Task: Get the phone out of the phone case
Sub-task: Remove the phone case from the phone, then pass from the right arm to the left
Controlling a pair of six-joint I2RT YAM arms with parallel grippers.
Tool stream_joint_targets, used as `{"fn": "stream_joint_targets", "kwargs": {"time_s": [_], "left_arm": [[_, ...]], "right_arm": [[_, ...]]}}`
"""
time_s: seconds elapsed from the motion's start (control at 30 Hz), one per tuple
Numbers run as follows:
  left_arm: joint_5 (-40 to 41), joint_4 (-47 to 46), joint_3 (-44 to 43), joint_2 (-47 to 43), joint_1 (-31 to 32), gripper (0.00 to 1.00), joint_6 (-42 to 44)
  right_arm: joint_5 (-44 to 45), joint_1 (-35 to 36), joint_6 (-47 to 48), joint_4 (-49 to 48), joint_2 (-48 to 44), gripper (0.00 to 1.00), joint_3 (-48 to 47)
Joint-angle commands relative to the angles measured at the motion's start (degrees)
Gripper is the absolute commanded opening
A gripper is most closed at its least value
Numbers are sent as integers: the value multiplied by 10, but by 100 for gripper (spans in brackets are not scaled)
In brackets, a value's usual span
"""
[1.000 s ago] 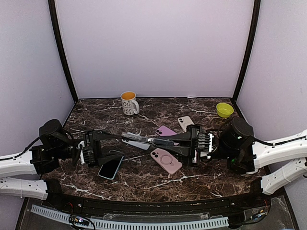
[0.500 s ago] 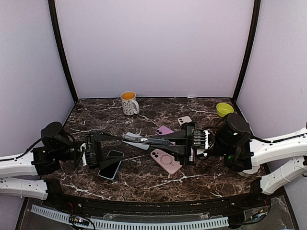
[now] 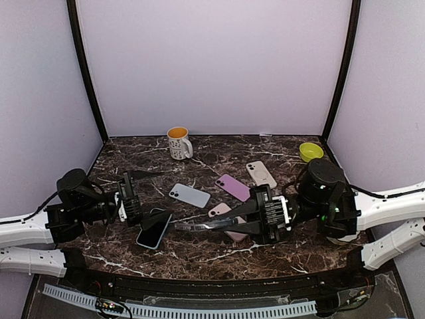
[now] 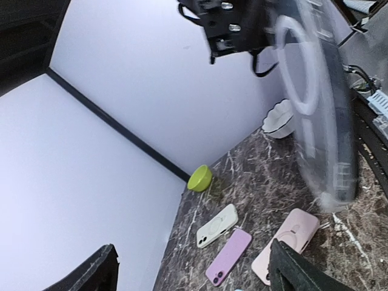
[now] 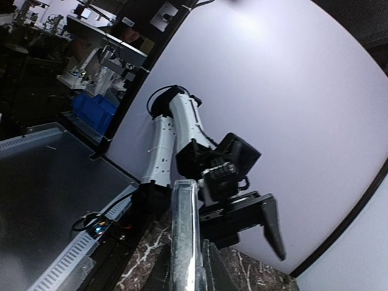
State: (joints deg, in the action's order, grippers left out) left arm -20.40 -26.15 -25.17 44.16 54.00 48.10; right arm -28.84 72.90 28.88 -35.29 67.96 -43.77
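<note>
Dark marble tabletop [image 3: 199,256], lilac walls [image 3: 212,66]: phone still in case.
R gripper [image 3: 249,222] is clamping the clear phone case [image 3: 206,226] edge-on above the table; L gripper [image 3: 153,195] is standing wide open, empty; blue-grey phone [image 3: 189,195] is lying bare just beyond the case.

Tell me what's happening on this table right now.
The right pincer is shut on one end of a clear plastic phone case and holds it edge-up high above the dark marble table. The left pincer is open and holds nothing. A grey-blue phone lies back-up on the table, apart from the case. The case still has a phone in it, which is not out yet.
</note>
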Motion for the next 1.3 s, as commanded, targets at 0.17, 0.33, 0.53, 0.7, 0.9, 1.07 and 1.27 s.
{"fn": "stream_joint_targets", "kwargs": {"time_s": [0.17,0.33,0.53,0.7,0.9,1.07,1.27], "left_arm": [[-2,-32,-7,-42,-13,86,2],[-84,16,-27,-25,-15,85,-17],[-149,5,-40,23,-15,76,-73],[-162,-27,-48,57,-15,72,-127],[-169,-33,-48,79,-15,70,-141],[-154,-29,-51,86,-15,63,-135],[-132,-38,-53,87,-16,38,-133]], "right_arm": [[6,-21,41,93,-31,0,30],[46,-40,97,117,-12,0,18],[105,-45,125,75,23,0,7],[151,-41,133,12,60,0,-5],[139,-40,139,-19,95,0,-32],[129,-39,144,-28,116,0,-56],[136,-37,143,-50,142,0,-72]]}}
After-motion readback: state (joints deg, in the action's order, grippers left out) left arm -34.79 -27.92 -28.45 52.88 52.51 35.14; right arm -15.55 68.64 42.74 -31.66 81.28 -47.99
